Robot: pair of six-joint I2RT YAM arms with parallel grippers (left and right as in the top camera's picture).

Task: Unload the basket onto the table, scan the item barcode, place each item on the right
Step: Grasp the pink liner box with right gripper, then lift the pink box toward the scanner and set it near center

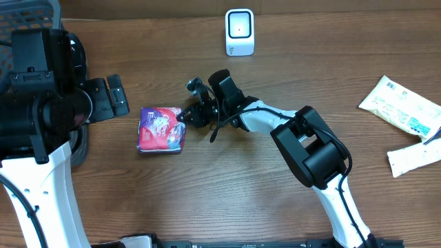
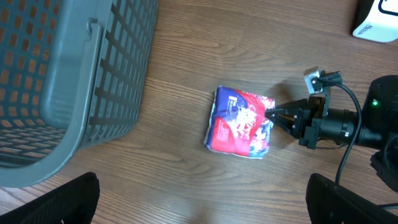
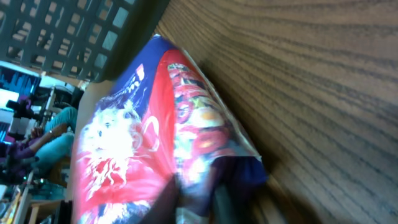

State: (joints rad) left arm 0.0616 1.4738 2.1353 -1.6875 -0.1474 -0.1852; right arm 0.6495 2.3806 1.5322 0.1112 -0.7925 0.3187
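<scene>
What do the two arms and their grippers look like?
The left arm and right arm share white tubular links and bulky black joint housings. The left gripper and right gripper are black, two-fingered. A thin black cable loops beside the right wrist, where a small green light glows.

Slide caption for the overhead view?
Right gripper pinches the edge of the red snack packet; the white scanner stands beyond.

The packet [image 1: 161, 129] is red and blue with white print, on a brown wood-grain desk [image 1: 227, 200]. The scanner [image 1: 239, 32] at the far edge is white, the basket [image 2: 62, 81] at the left edge a grey lattice, and the pouch [image 1: 398, 103] at the right edge cream with blue marks.
</scene>
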